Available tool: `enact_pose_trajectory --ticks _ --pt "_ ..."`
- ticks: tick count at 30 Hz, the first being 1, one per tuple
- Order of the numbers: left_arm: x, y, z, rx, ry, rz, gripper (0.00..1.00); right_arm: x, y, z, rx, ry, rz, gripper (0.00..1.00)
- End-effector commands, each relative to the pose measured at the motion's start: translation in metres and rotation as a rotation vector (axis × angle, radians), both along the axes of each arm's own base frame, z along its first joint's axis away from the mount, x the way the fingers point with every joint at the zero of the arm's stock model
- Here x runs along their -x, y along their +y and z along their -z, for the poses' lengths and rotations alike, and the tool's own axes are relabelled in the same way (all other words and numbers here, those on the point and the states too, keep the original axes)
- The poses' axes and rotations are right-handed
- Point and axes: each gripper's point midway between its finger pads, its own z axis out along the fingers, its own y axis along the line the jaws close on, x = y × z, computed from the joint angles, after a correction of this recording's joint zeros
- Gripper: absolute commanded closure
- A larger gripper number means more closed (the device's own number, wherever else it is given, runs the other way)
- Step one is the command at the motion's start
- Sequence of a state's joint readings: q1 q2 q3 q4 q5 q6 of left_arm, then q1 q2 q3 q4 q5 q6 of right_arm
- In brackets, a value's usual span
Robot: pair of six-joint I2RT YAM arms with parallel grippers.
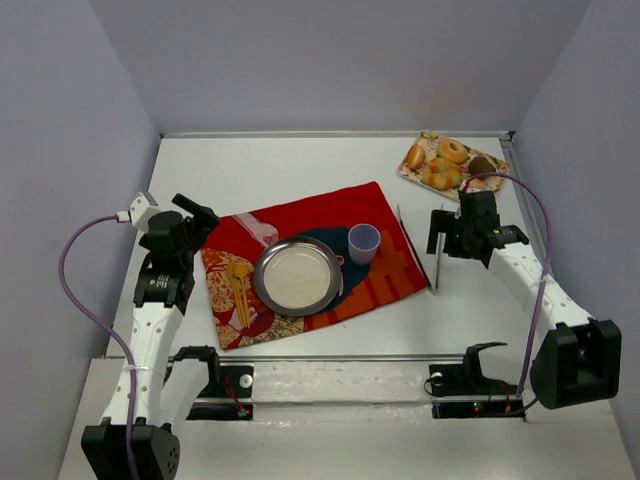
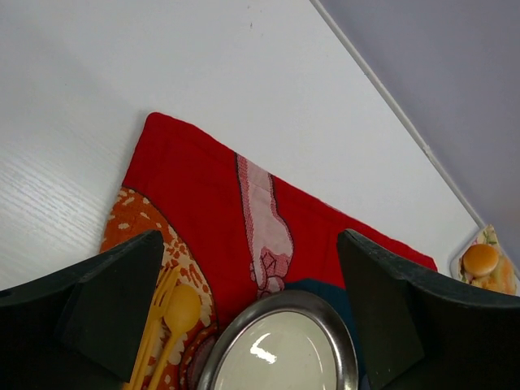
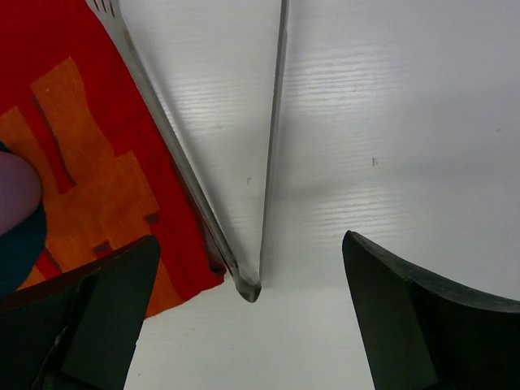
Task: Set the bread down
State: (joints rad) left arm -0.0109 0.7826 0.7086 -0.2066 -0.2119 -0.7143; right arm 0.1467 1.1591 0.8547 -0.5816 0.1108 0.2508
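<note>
Several pieces of bread [image 1: 443, 165] lie on a patterned tray [image 1: 420, 139] at the back right; one bun [image 2: 481, 259] shows at the edge of the left wrist view. A round metal plate [image 1: 296, 275] [image 2: 280, 349] rests on the red cloth [image 1: 330, 215]. Metal tongs [image 1: 428, 258] [image 3: 244, 280] lie on the table by the cloth's right edge, hinge toward me. My right gripper [image 1: 441, 238] [image 3: 252, 325] hovers open above the tongs' hinge, holding nothing. Over the cloth's left corner my left gripper [image 1: 196, 212] [image 2: 252, 325] stands open and empty.
A purple cup [image 1: 364, 242] [image 3: 15, 195] stands on the cloth right of the plate. A yellow fork and spoon [image 1: 240, 290] [image 2: 175, 313] lie left of the plate. Grey walls enclose the table on three sides.
</note>
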Motion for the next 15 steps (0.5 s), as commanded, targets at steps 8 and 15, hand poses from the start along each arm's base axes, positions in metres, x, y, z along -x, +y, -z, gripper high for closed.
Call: enact_pose_trajectory --ticks 8,15 --pt "-0.015 -0.001 0.005 -0.039 -0.002 0.032 0.01 -0.028 0.019 0.016 0.058 0.126 -0.242 0.0" --pt "-0.014 0.001 0.005 -0.046 -0.014 0.026 0.01 -0.031 0.017 0.041 0.084 0.216 -0.266 0.0"
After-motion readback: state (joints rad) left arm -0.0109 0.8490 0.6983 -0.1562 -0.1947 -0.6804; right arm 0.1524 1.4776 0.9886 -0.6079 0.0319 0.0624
